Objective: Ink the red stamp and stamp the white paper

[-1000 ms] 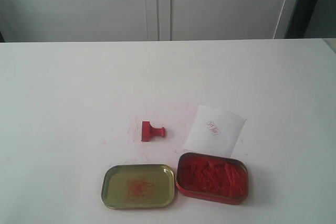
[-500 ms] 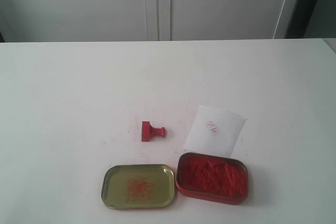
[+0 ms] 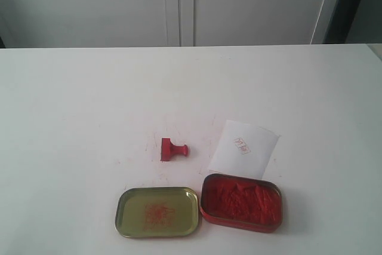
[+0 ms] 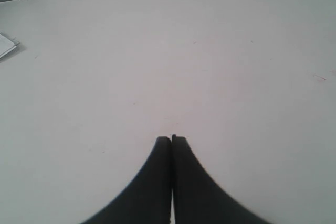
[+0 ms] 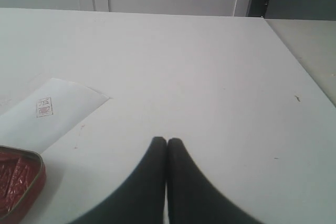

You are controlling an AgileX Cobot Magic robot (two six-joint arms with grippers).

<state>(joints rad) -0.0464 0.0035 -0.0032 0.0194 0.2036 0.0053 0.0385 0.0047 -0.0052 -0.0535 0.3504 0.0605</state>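
The red stamp [image 3: 173,148] lies on its side on the white table, handle pointing right. Just right of it rests the white paper [image 3: 244,148], bearing a small red imprint [image 3: 241,145]; the right wrist view also shows the white paper [image 5: 50,114]. Neither arm appears in the exterior view. My left gripper [image 4: 171,139] is shut with nothing between its fingers, over bare tabletop. My right gripper [image 5: 167,141] is likewise shut and empty, with the paper and the ink tin off to one side of it.
A red-rimmed tin of red ink paste [image 3: 241,202] sits near the table's front edge, also seen as the tin [image 5: 18,179] in the right wrist view. Its gold lid [image 3: 157,211] lies open beside it on the left. White cabinet doors [image 3: 179,4] stand behind the table.
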